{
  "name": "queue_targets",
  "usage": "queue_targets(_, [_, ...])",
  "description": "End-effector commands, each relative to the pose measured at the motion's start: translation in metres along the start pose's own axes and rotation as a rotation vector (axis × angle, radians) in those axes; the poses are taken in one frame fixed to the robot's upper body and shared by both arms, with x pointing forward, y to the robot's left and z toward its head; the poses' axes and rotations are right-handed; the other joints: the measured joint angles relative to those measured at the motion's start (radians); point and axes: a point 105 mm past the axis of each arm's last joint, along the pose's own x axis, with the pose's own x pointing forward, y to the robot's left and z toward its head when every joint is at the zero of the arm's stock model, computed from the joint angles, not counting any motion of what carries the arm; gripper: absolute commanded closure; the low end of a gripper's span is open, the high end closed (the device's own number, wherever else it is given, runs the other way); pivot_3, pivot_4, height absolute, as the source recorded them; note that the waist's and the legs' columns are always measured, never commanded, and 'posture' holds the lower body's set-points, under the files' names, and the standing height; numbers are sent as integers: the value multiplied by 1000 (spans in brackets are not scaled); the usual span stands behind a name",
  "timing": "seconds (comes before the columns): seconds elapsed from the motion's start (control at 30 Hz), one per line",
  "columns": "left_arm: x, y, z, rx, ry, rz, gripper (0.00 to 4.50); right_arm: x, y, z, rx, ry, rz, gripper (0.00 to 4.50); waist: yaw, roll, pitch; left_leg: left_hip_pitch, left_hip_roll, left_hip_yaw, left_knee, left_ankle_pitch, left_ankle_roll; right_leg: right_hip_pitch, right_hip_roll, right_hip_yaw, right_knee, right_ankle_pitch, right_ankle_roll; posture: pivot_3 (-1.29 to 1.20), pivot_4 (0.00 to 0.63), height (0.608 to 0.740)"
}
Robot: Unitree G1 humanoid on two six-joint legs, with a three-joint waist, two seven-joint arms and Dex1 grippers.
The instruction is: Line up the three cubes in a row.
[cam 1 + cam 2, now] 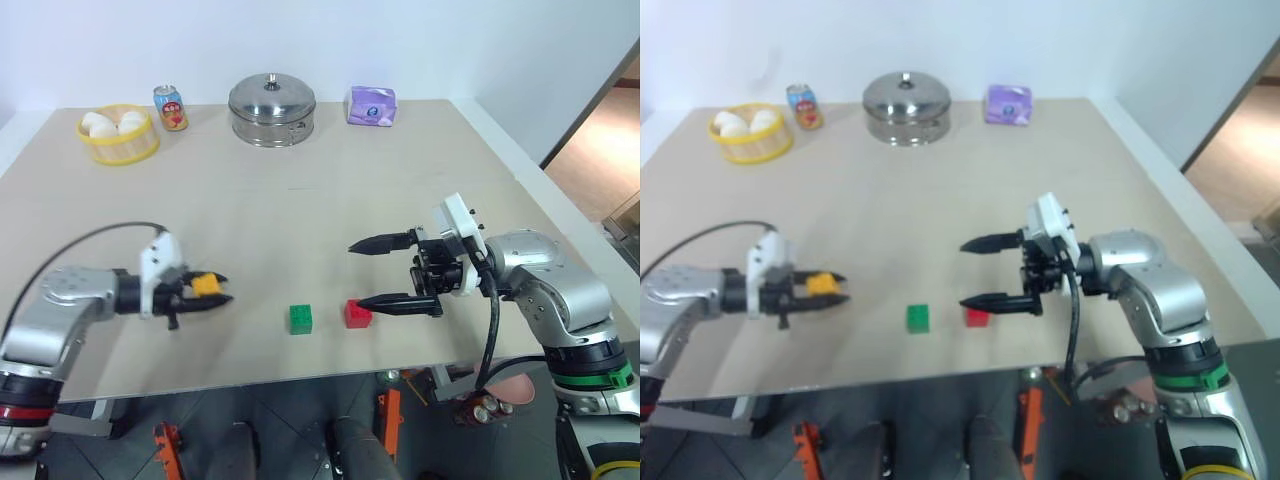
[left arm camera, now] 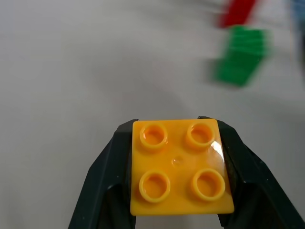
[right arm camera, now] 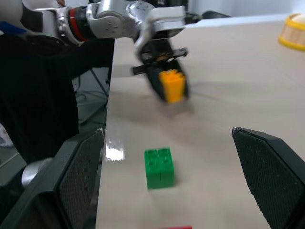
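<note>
while the left tool (image 1: 205, 292) grips the yellow cube (image 1: 206, 284), a pot (image 1: 272, 108) sits far off.

Beige table (image 1: 300, 200) with green cube (image 1: 300, 318), red cube (image 1: 357, 313), lidded pot (image 1: 272, 108), can (image 1: 171, 107), egg basket (image 1: 118, 133), purple packet (image 1: 371, 105).

1. No word, number or brand can be read on anything on the table.
2. The soda can (image 1: 171, 107) at the far left has a coloured printed label, but its lettering is too small to make out.
3. The purple packet (image 1: 371, 104) at the far right carries a pale printed patch on its front; no letters can be told there.
4. The yellow-orange cube (image 2: 180, 165) shows plain round studs, with no lettering legible on them.
</note>
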Motion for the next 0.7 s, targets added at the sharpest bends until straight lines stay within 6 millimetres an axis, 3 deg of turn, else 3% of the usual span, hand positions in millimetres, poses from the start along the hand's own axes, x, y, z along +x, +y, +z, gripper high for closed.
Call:
queue_targets(0.03, [9,-8,-1,54,19,-46,3112,-8,4,16,-70,-5,-7,0,1,0,0,0,0,0,0,0,0,0,0,0,0,0,0,0,150,739])
queue_targets(0.43, [35,-15,-11,84,27,-122,3112,-11,7,18,-62,3,-53,0,6,0,0,0,-1,0,2,0,0,1,-1,1,0,0,0,0,150,739])
queue_targets(0.7, [36,-14,-12,86,30,-129,3112,-12,9,18,-57,2,-66,0,8,0,0,0,-2,0,4,0,0,3,-3,0,0,0,0,0,150,739])
